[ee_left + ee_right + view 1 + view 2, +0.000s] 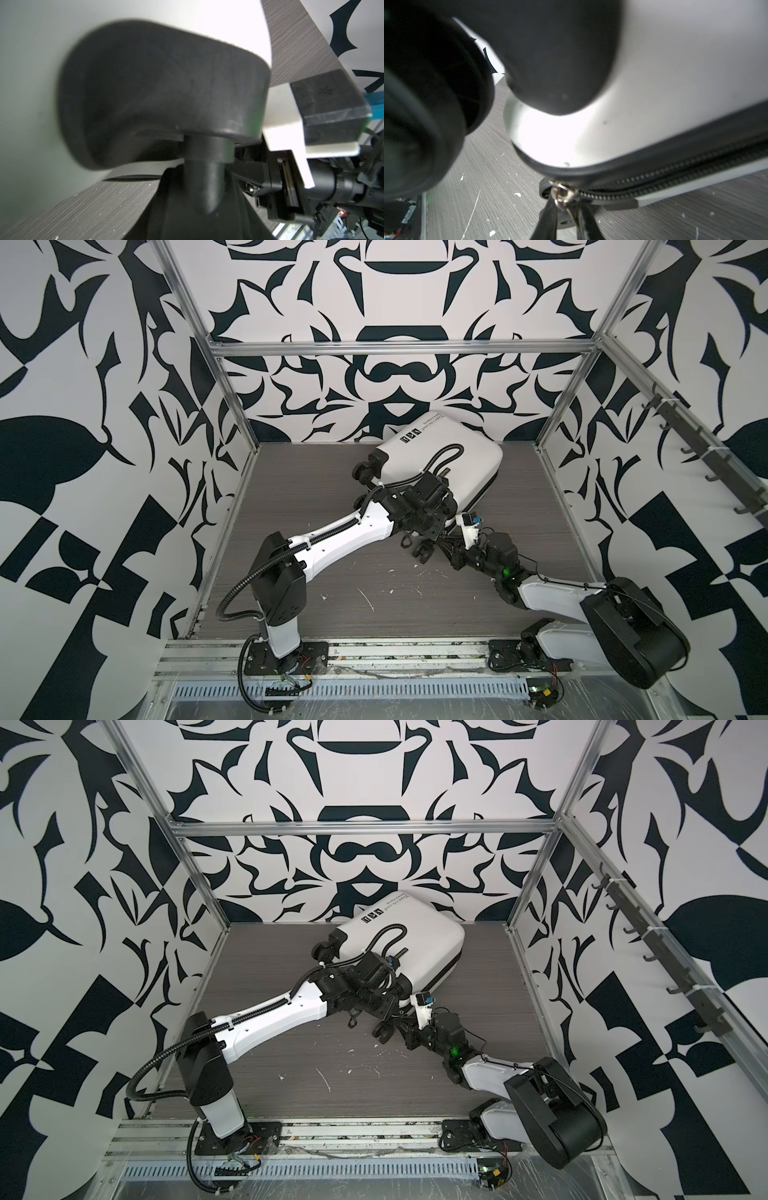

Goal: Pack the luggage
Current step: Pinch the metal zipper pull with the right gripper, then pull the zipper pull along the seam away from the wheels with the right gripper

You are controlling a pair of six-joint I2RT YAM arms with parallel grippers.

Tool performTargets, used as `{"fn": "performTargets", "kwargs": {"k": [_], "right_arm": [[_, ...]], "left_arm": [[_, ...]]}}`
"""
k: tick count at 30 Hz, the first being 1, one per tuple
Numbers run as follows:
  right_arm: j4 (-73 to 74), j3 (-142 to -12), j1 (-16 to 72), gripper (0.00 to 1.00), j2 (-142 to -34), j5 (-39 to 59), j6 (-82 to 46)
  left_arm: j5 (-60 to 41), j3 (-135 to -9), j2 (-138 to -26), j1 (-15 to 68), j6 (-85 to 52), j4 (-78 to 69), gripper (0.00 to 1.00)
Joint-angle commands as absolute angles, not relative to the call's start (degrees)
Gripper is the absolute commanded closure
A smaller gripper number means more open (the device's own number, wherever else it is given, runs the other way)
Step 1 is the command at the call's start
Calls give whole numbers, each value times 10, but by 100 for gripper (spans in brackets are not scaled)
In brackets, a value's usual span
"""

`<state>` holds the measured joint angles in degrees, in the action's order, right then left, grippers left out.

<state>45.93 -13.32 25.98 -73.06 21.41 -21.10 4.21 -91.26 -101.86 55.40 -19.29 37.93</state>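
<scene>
The left gripper (423, 533) reaches across the middle of the table (324, 497) to the luggage's wheel end, up at a corner of the upper shell. Its wrist view is filled by a black corner guard (166, 89), so I cannot tell whether that hand grips anything. The luggage (455, 450) lies with its shells together and white shell up, skewed, near the table's back edge and right of centre. The right gripper (565, 209) sits low at the luggage's near corner. Its fingers (547, 218) stand close on either side of the zip pull (563, 196), though I cannot tell whether they pinch it.
</scene>
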Motion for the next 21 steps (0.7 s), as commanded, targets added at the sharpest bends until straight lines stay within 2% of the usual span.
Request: {"fn": "performTargets", "kwargs": {"k": [1, 6, 14, 21], "right_arm": [[524, -145, 260, 86, -716, 189, -216], [507, -155, 260, 100, -722, 185, -222], [486, -144, 261, 100, -702, 159, -235], [415, -138, 260, 100, -649, 98, -243]], "left_arm": [[47, -914, -1025, 550, -214, 392, 100], [48, -913, -1021, 550, -214, 391, 100], [54, -904, -1010, 550, -213, 392, 100], [56, -890, -998, 549, -213, 387, 100]]}}
